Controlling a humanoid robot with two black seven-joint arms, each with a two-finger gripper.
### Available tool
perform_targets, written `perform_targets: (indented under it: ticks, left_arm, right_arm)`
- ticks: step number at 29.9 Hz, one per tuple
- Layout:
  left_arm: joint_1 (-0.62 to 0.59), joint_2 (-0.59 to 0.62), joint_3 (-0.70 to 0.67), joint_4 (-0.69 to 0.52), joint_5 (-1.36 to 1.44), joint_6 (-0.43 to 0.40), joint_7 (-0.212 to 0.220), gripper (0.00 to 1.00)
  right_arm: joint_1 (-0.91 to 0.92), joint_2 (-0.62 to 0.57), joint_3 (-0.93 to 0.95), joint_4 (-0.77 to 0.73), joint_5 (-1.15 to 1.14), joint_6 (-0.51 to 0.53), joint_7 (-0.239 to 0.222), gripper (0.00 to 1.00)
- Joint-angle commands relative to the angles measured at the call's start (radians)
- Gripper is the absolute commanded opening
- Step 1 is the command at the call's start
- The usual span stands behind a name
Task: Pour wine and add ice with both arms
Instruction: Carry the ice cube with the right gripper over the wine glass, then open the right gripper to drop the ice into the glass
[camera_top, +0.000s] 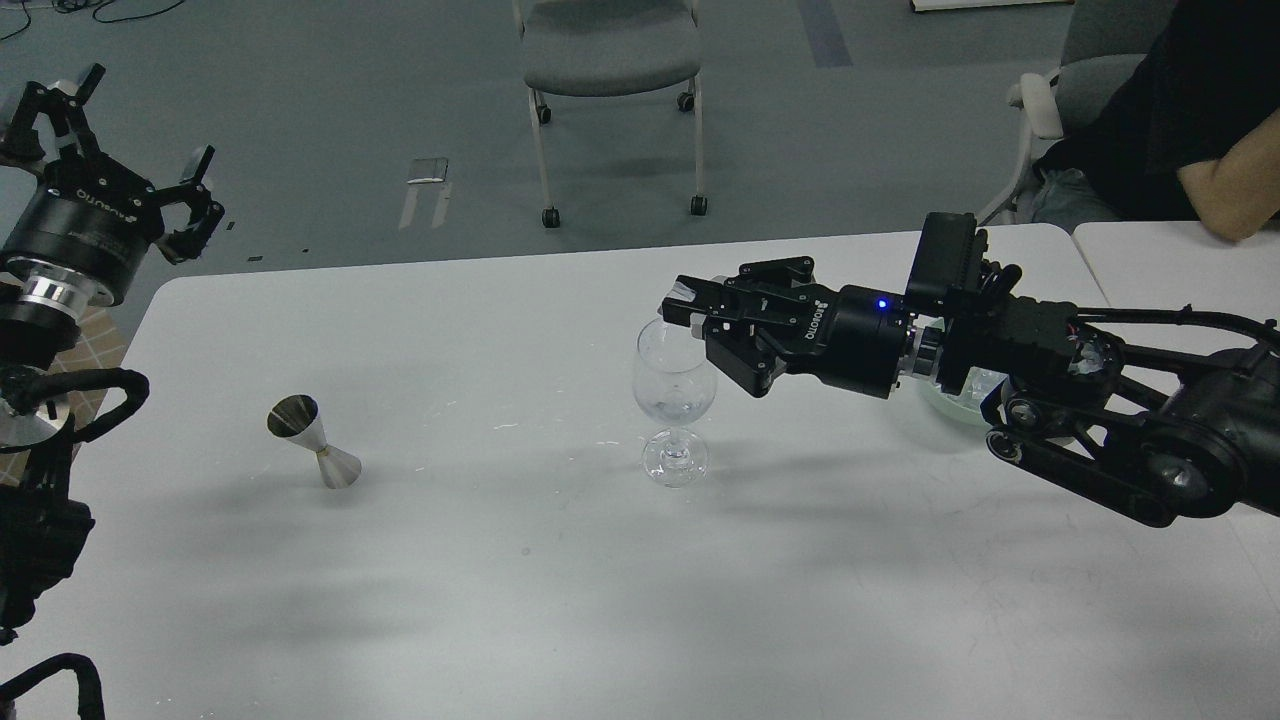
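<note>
The clear stemmed wine glass (675, 400) stands upright near the middle of the white table (500, 600) and serves as the reference for all positions. The right black two-finger gripper (680, 308) hangs directly over the glass rim, its fingertips closed around what appears to be a small clear ice cube (684, 292); the cube is pale and partly covered by the fingers, so its outline is uncertain. Ice of this kind is judged light, hard and slippery when wet: it should be pinched across two flat faces with moderate force. The glass is judged thin-walled and fragile; contact with the rim should be avoided. Something pale lies in the bottom of the bowl, possibly ice or liquid; it cannot be determined which. Left of the glass, well apart, a polished steel double-cone jigger (313, 441) stands slightly tilted. Far left of the glass, off the table edge, the left black gripper (130, 140) is raised with its fingers spread wide and holding nothing. Right of the glass, a pale translucent bowl (950, 408) is mostly concealed behind the right arm; some clear, pale contents, probably ice, are visible. No wine bottle is visible.
</note>
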Motion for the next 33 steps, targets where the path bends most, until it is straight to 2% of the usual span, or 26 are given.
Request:
perform_targets:
  ticks: [1, 5, 24, 27, 31, 33]
  left_arm:
    - [-0.002, -0.004, -0.001, 0.0, 0.0, 0.0, 0.0, 0.98]
    - [-0.003, -0.005, -0.001, 0.0, 0.0, 0.0, 0.0, 0.98]
    - [-0.006, -0.005, -0.001, 0.0, 0.0, 0.0, 0.0, 0.98]
    - [-0.006, -0.004, -0.001, 0.0, 0.0, 0.0, 0.0, 0.98]
    - [-0.005, -0.005, -0.001, 0.0, 0.0, 0.0, 0.0, 0.98]
    - [-0.005, -0.005, -0.001, 0.0, 0.0, 0.0, 0.0, 0.98]
  right_arm:
    - [0.0, 0.004, 0.0, -0.002, 0.015, 0.002, 0.0, 0.17]
    - [0.001, 0.004, 0.0, -0.005, 0.018, 0.002, 0.0, 0.21]
    - [0.003, 0.007, -0.013, -0.004, 0.02, 0.016, 0.0, 0.25]
    - [0.009, 0.007, -0.013, -0.005, 0.02, 0.016, 0.0, 0.29]
    - [0.015, 0.007, -0.013, -0.004, 0.038, 0.016, 0.0, 0.46]
    - [0.015, 0.007, -0.013, -0.004, 0.041, 0.016, 0.0, 0.5]
